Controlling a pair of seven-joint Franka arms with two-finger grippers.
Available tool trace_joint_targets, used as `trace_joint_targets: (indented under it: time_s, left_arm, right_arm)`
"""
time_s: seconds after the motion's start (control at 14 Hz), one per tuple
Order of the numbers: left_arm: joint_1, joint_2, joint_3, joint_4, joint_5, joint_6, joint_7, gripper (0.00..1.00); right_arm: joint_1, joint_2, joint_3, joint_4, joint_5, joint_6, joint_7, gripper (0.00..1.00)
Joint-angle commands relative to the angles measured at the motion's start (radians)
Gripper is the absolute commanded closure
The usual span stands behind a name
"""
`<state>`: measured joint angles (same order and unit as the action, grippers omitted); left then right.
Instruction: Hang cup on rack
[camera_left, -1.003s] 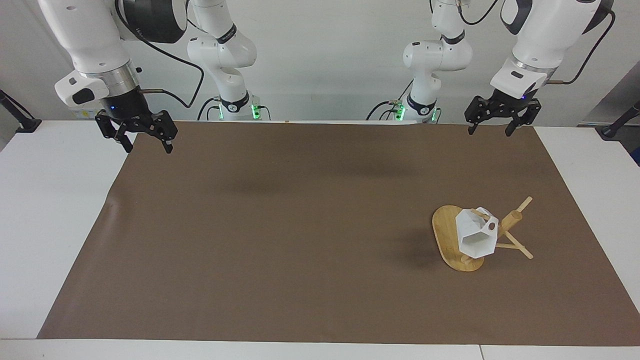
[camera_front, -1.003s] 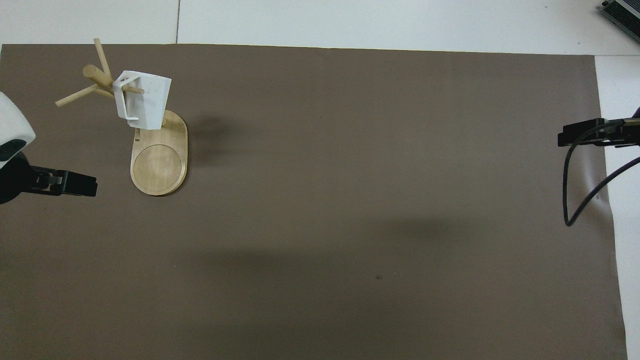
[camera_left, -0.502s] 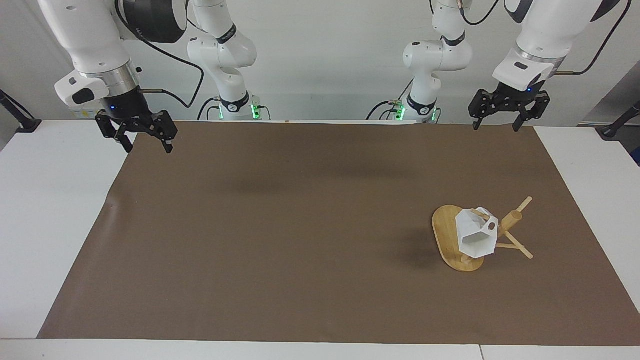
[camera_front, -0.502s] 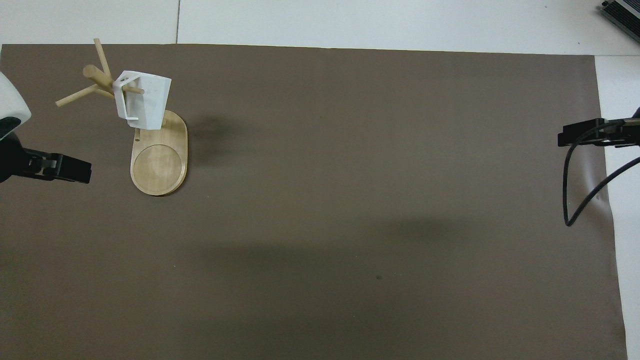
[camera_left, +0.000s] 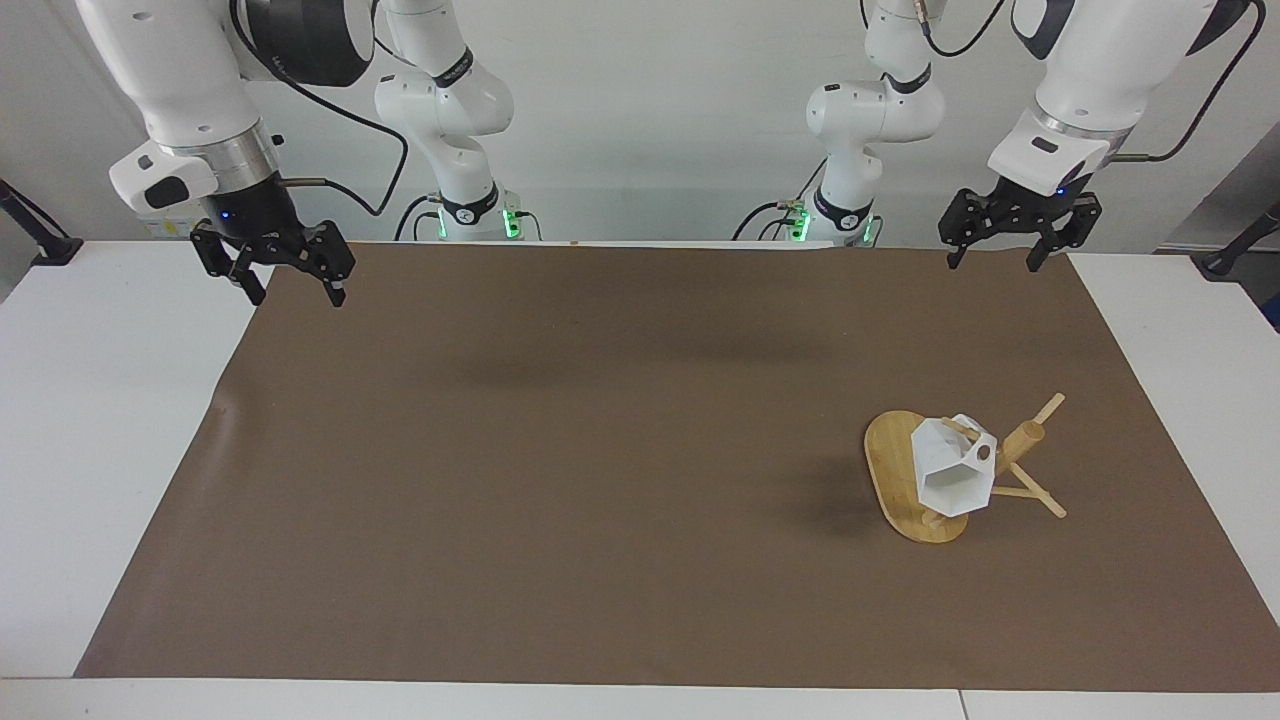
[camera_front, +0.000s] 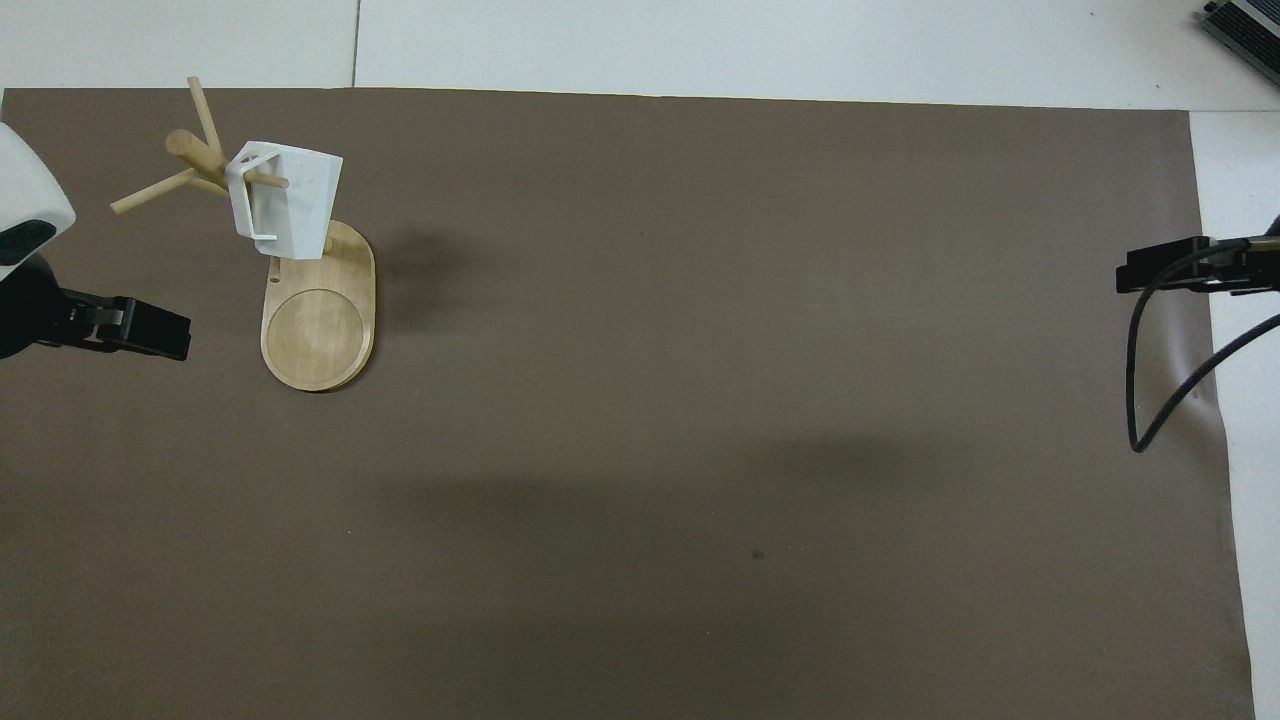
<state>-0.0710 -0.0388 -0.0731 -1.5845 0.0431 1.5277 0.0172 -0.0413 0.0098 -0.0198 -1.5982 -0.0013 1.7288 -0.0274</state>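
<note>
The white faceted cup (camera_left: 952, 470) (camera_front: 290, 200) hangs by its handle on a peg of the bamboo rack (camera_left: 900, 470) (camera_front: 318, 330), which stands on the brown mat toward the left arm's end of the table. My left gripper (camera_left: 1012, 253) (camera_front: 150, 332) hangs open and empty in the air over the mat's left end. At the other end, my right gripper (camera_left: 295, 292) (camera_front: 1150, 272) is raised above the mat's right edge, open and holding nothing.
A brown mat (camera_left: 600, 450) covers most of the white table (camera_left: 90, 400). A black cable (camera_front: 1150, 370) loops down from the right arm.
My left gripper drifted slightly sideways and stayed open. The cup, the rack and the right arm have not moved.
</note>
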Motion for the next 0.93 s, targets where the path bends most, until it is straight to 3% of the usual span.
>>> trace_joint_targets:
  time_s: [0.0,0.86]
  left_arm:
    - [0.005,0.002,0.001,0.005,-0.016,-0.021,0.000,0.00]
    - [0.025,-0.010,0.003,-0.029,-0.017,0.024,-0.002,0.00]
  right_arm:
    - [-0.006,-0.028,-0.005,-0.026,0.015,-0.035,0.012,0.00]
    - [-0.005,-0.031,0.003,-0.028,0.017,-0.064,0.014,0.00]
